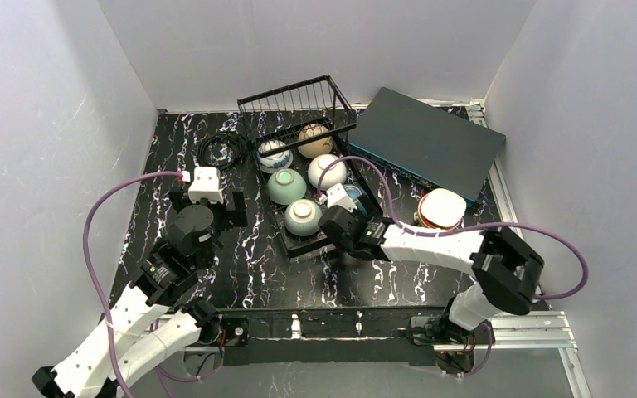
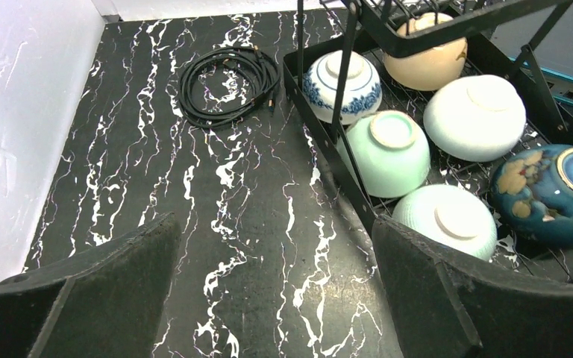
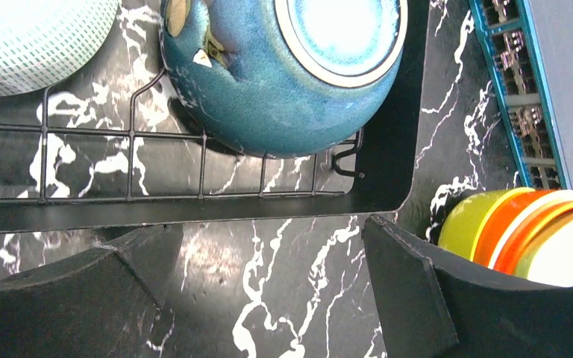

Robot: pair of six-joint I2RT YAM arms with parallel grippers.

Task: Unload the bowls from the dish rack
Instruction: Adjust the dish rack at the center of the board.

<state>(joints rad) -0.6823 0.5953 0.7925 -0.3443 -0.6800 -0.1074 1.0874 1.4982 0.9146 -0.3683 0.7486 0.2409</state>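
Hovering empty and spread wide, right gripper (image 3: 268, 291) faces teal bowl (image 3: 268, 97) in dish rack (image 3: 194, 212); left gripper (image 2: 268, 291), equally spread, has pale green bowl (image 2: 388, 153) ahead-right.

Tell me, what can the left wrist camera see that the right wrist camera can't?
Only the left wrist view shows the coiled black cable, the blue-and-white bowl, the beige bowl and the pale green bowl. Only the right wrist view shows the stack of orange, yellow and lime bowls. Both show the dark teal bowl upside down in the dish rack.
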